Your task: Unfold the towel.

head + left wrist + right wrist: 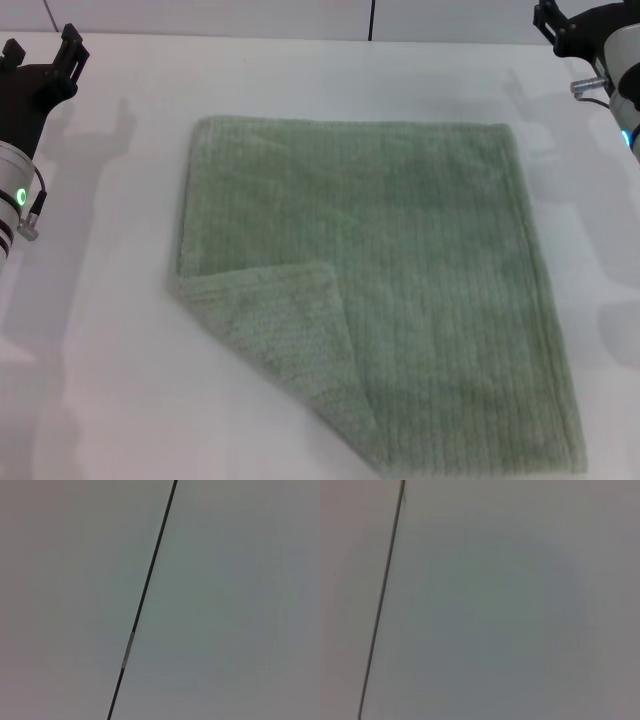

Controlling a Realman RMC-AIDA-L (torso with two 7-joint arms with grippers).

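Note:
The sage-green ribbed towel lies spread flat on the white table in the head view. Its near left corner is folded over onto the cloth as a triangular flap. My left gripper is raised at the far left, well away from the towel. My right gripper is raised at the far right corner, also away from it. Neither holds anything. Both wrist views show only bare white surface with a dark seam.
A dark seam runs across the white surface behind the table. White table surface lies on the left, right and front of the towel. The towel's near edge reaches the bottom of the head view.

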